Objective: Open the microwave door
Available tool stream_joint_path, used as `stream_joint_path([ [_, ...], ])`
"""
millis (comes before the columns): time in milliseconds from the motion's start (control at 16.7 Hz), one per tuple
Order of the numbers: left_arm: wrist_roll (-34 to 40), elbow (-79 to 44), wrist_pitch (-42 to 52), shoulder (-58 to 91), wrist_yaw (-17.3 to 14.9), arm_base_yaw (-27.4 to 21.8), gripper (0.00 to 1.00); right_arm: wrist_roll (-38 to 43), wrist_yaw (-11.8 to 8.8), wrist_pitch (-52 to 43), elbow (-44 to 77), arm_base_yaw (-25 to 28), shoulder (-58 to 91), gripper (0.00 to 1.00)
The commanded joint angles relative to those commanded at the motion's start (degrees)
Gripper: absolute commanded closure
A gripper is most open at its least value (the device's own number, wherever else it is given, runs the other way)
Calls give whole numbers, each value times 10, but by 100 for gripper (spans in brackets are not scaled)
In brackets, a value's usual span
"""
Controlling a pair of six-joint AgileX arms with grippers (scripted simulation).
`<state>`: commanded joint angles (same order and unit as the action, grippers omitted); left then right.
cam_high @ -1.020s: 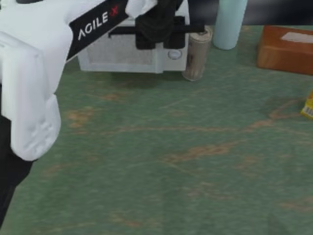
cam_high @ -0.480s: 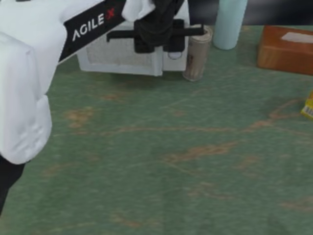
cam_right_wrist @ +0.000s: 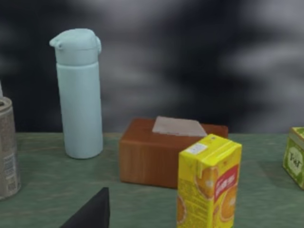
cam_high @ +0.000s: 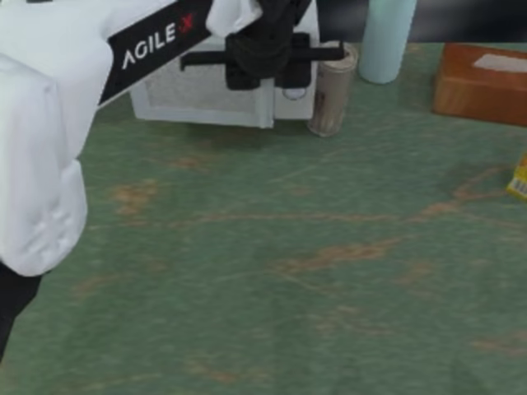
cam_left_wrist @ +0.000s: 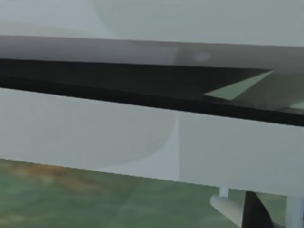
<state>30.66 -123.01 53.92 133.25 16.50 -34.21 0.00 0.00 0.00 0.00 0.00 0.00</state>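
Left gripper hides the microwave top and upper microwave door; finger contact not discernible. Beside the microwave, pale blue bottle cut off at frame edge. Yellow carton mostly cropped.

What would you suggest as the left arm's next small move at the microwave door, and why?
Probably a short pull toward the table's front, swinging the door edge outward. The left gripper sits at the upper right edge of the microwave door, next to the knob strip, and the door looks only slightly ajar from the microwave. The beige can stands close by, so keep the arc tight.
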Motion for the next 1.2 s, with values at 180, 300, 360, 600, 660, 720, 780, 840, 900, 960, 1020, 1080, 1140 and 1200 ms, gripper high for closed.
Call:
stream_joint_path([
  [180, 0, 0, 0, 0, 0, 0, 100, 0, 0, 0, 0, 0, 0, 0],
  [300, 0, 0, 0, 0, 0, 0, 100, 0, 0, 0, 0, 0, 0, 0],
  [360, 0, 0, 0, 0, 0, 0, 100, 0, 0, 0, 0, 0, 0, 0],
  [600, 0, 0, 0, 0, 0, 0, 100, 0, 0, 0, 0, 0, 0, 0],
  [660, 0, 0, 0, 0, 0, 0, 100, 0, 0, 0, 0, 0, 0, 0],
  [720, 0, 0, 0, 0, 0, 0, 100, 0, 0, 0, 0, 0, 0, 0],
  [780, 4, -3, -1, 4, -6, -5, 100, 0, 0, 0, 0, 0, 0, 0],
  [840, 2, -1, -3, 3, -6, -5, 100, 0, 0, 0, 0, 0, 0, 0],
  [900, -3, 8, -7, -3, -6, -4, 100, 0, 0, 0, 0, 0, 0, 0],
  [960, -10, 22, -14, -11, -8, -2, 100, 0, 0, 0, 0, 0, 0, 0],
  [1020, -19, 40, -23, -22, -10, 0, 100, 0, 0, 0, 0, 0, 0, 0],
  [1080, -28, 59, -32, -34, -14, 1, 100, 0, 0, 0, 0, 0, 0, 0],
  [1140, -38, 78, -42, -44, -18, 2, 100, 0, 0, 0, 0, 0, 0, 0],
  [1200, -46, 92, -50, -53, -21, 3, 100, 0, 0, 0, 0, 0, 0, 0],
])
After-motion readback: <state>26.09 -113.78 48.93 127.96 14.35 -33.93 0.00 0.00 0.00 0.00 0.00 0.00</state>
